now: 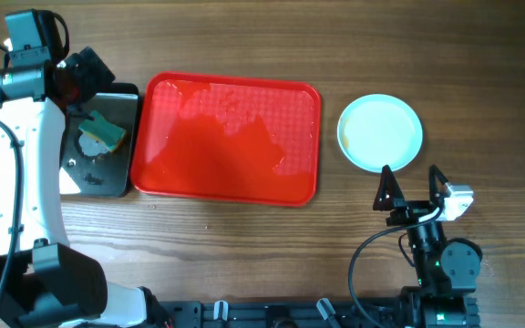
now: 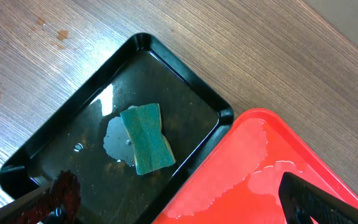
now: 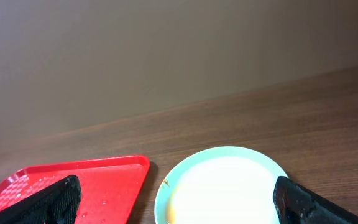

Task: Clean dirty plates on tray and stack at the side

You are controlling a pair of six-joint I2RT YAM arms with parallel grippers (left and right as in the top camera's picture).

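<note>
You'll find the tray (image 1: 226,137) (image 2: 260,174) (image 3: 73,180) lying flat near the middle of the table (image 1: 244,246), bright red, rectangular with rounded corners and a raised rim, its floor glistening with patches of clear water. Just off its right short end, apart from it, a plate (image 1: 380,133) (image 3: 222,186) sits upright on the wood: round, shallow, pale mint-white, with a small orange fleck at the rim on the tray side. You can't tell whether other plates lie beneath it.

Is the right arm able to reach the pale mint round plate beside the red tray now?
Probably yes: the open right gripper sits near the pale mint round plate, nothing standing between them.
</note>
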